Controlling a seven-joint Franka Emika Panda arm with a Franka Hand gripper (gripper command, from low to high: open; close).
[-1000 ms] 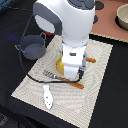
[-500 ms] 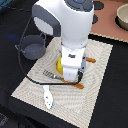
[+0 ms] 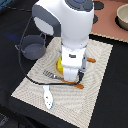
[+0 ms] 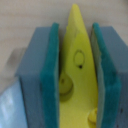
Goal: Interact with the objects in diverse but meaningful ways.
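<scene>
In the wrist view the yellow holed cheese wedge (image 4: 76,75) sits squeezed between my two green finger pads (image 4: 51,85); the gripper (image 4: 76,82) is shut on it. In the exterior view the arm stands over the mat's middle and hides the gripper; only a yellow edge of the cheese (image 3: 59,64) shows beside the hand. The white fish (image 3: 48,97) lies on the mat near its front corner. The grey two-handled pot (image 3: 34,46) sits at the mat's back corner, toward the exterior view's left.
A beige woven mat (image 3: 100,65) covers the black table. A grey fork with an orange end (image 3: 59,78) lies on the mat by the hand, and an orange piece (image 3: 91,60) sits behind it. A bowl (image 3: 123,17) stands on a pinkish surface at the back right.
The arm and hand have barely moved over the last second. The fish, pot and fork lie where they were.
</scene>
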